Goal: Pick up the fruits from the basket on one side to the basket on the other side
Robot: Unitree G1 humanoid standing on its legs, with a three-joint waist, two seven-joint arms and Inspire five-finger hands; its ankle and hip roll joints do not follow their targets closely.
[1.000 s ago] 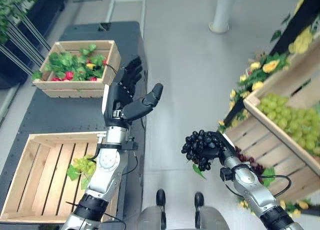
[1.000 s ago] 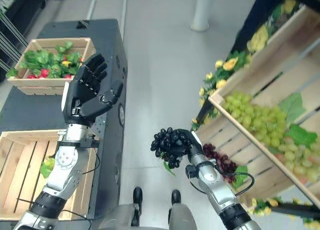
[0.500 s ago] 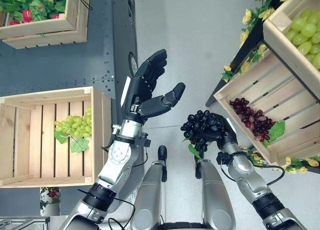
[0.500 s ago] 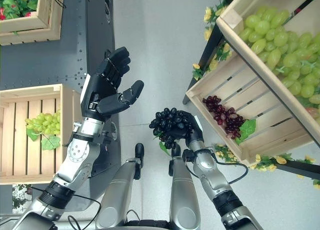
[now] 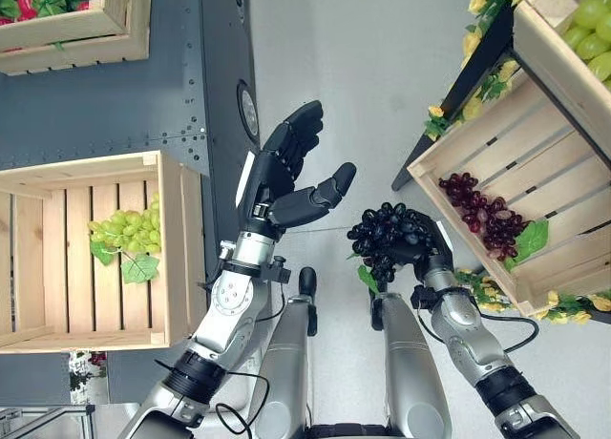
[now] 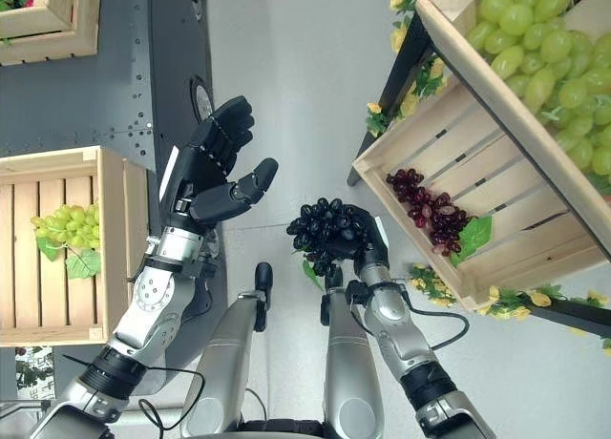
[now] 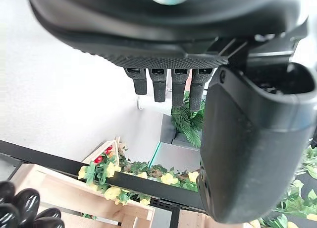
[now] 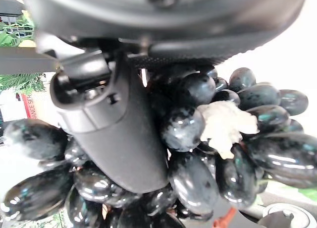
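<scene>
Little has moved — right hand still grips black grapes, left hand spread empty.

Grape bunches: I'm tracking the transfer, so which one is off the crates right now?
The black bunch, gripped in the right hand above the floor; the others lie in crates.

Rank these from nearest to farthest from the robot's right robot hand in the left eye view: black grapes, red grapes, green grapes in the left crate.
1. Black grapes: gripped in the right robot hand.
2. Red grapes: in the slatted crate on the robot's right.
3. Green grapes: in the wooden crate far to its left.
</scene>
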